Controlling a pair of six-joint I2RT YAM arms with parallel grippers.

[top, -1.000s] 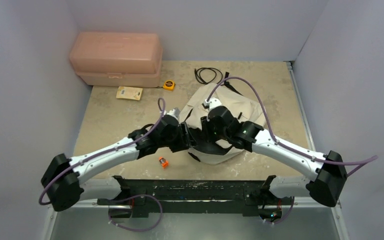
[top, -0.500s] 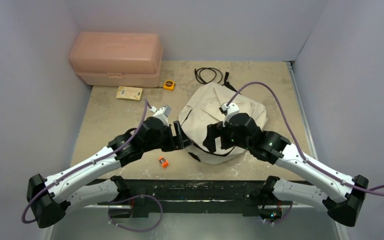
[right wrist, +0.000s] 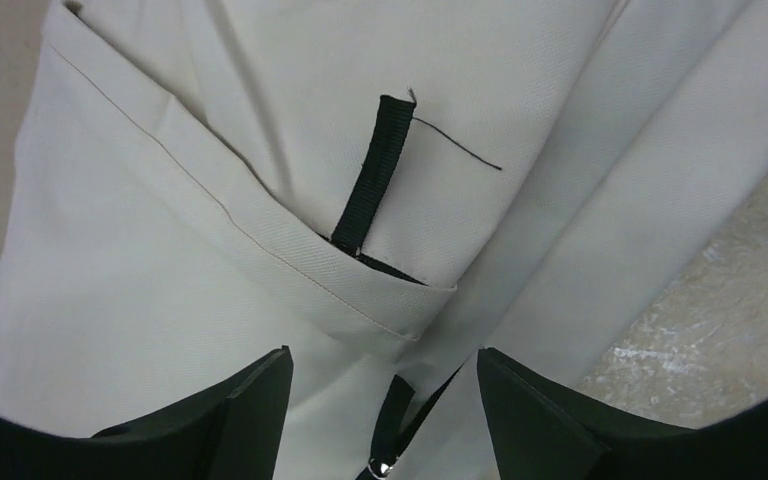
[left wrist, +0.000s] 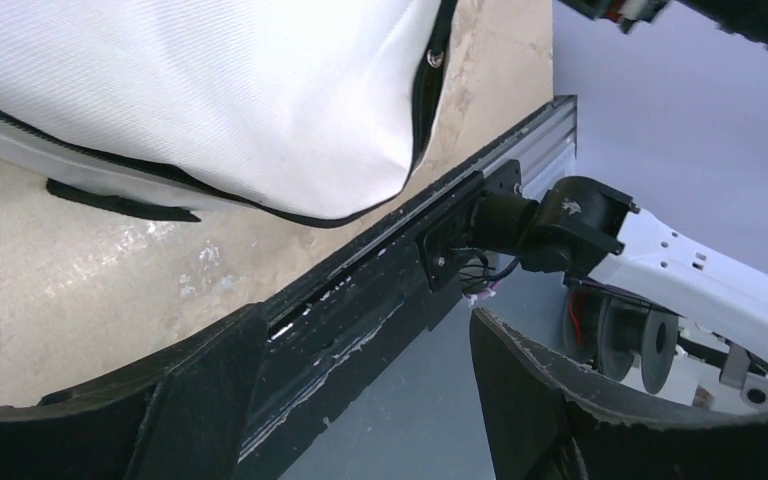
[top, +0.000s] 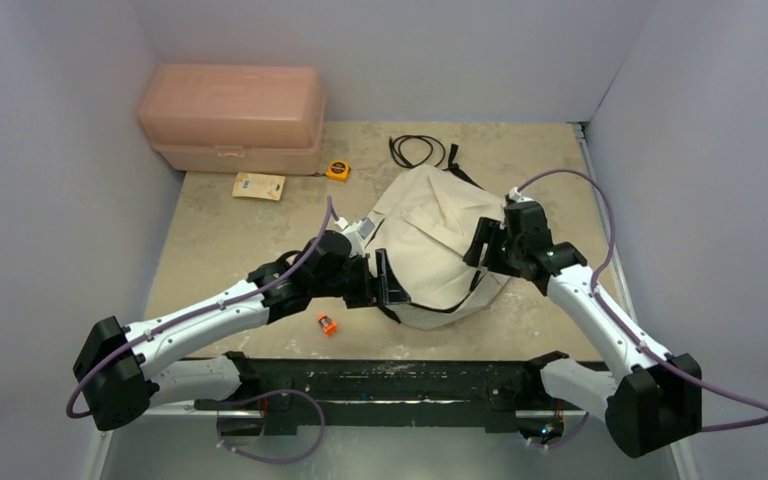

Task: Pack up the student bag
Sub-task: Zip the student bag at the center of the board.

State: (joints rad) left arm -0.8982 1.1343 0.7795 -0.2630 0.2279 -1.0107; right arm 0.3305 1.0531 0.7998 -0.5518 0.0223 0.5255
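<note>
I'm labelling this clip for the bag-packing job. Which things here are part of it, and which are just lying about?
In the job: student bag, left gripper, right gripper, both open by the bag.
Lying about, untouched: pink box, tape measure, yellow card, black cable, small orange item.

Right hand (right wrist: 382,360) over the student bag (right wrist: 160,250) — fingers (right wrist: 230,410) spread apart.
Cream twill fills nearly the whole view, folded in long creases. A black webbing tab (right wrist: 372,170) rises from under a stitched pocket edge, with a loose thread (right wrist: 457,147) trailing from its top end. Between the two dark fingers a small metal piece (right wrist: 380,468) shows on a black strap — mottled bench (right wrist: 720,300) lies at lower right.
</note>
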